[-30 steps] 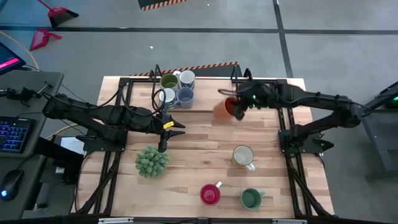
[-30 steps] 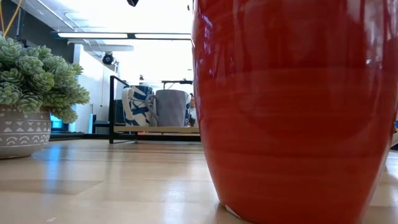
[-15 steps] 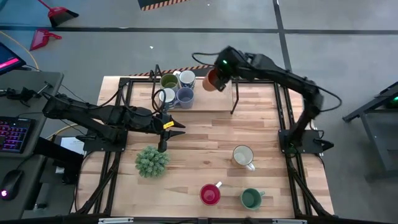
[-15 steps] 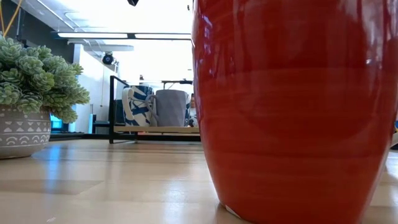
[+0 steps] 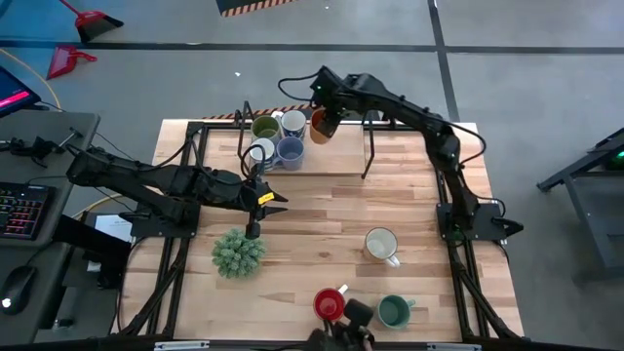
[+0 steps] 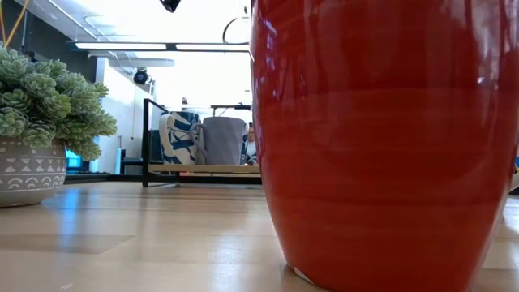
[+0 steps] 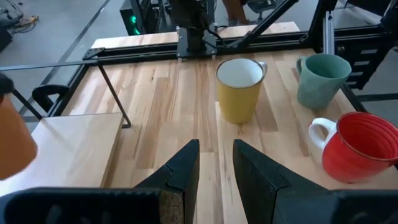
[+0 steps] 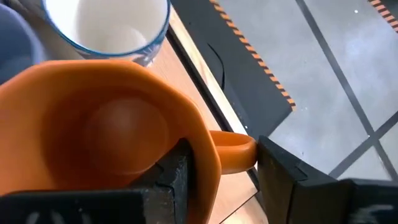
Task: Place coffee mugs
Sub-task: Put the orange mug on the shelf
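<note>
My right gripper (image 5: 326,115) hangs over the raised wooden shelf (image 5: 336,161) at the far side, shut on an orange mug (image 8: 106,130). Just left of it, several mugs (image 5: 276,138) stand on the shelf, olive, white and blue. My left gripper (image 7: 216,158) hovers above the table's middle left, near the plant, open by a narrow gap with nothing between its fingers. On the near table stand a cream mug (image 5: 380,243), a red mug (image 5: 329,304) and a green mug (image 5: 393,312). My right gripper holds the orange mug at the rim by the handle (image 8: 233,152): one finger (image 8: 174,171) stands inside the cup, the other (image 8: 283,171) outside, with wall and handle between them. The fingers slant down from above. The mug is lifted clear of the shelf and tilted.
A bushy potted plant (image 5: 238,252) stands near my left gripper. Black frame bars (image 5: 369,146) rise around the shelf. A dark object (image 5: 348,320) shows at the near edge beside the red mug. Bare wood lies in the table's middle.
My right gripper has carried the orange mug from the shelf's right end toward the far edge and then toward the table's left, ending beside the standing mugs; its wrist has tipped and rolled, the mug staying clear. A dark object has appeared at the near edge.
</note>
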Robot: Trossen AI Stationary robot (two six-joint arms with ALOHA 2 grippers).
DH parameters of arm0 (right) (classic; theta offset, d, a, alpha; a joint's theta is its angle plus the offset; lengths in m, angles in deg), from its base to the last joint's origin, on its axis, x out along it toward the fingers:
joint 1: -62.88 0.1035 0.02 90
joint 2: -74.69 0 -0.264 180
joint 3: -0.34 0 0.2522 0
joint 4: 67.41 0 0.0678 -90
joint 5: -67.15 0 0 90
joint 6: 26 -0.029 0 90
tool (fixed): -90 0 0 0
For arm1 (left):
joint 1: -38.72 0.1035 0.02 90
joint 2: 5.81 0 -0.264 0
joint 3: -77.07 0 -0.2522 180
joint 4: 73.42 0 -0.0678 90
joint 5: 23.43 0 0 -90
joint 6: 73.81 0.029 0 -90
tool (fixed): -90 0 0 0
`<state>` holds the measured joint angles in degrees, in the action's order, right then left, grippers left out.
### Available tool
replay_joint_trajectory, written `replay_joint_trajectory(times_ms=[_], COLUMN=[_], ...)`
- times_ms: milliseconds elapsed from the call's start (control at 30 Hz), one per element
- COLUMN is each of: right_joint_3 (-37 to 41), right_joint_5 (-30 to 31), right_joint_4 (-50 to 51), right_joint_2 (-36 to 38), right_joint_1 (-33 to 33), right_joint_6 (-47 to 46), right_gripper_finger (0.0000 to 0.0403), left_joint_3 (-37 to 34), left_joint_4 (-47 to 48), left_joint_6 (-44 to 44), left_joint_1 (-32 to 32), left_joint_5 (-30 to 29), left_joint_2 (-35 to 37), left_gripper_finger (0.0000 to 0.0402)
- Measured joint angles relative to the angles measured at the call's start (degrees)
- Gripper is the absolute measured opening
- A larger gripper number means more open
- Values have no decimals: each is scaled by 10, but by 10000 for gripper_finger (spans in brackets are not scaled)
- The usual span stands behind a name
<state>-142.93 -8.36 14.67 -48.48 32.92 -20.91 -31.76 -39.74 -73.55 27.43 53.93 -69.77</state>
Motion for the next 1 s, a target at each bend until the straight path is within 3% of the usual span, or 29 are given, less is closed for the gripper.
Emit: replay_joint_trajectory(times_ms=[333, 733, 867, 1000], right_joint_3=[1, 2, 2, 2], right_joint_5=[3, -37, -3, -21], right_joint_4=[-24, -43, -51, -54], right_joint_2=[-52, -56, -56, -56], right_joint_1=[-24, -39, -38, -38], right_joint_6=[38, 42, 13, 20], right_gripper_finger=[116, 116, 116, 116], left_joint_3=[0, 0, 0, 0], left_joint_4=[0, 0, 0, 0], left_joint_6=[-1, -21, -33, -30], left_joint_1=[0, 0, 0, 0], left_joint_5=[0, -2, -14, -16], left_joint_2=[0, 0, 0, 0], left_gripper_finger=[85, 85, 85, 85])
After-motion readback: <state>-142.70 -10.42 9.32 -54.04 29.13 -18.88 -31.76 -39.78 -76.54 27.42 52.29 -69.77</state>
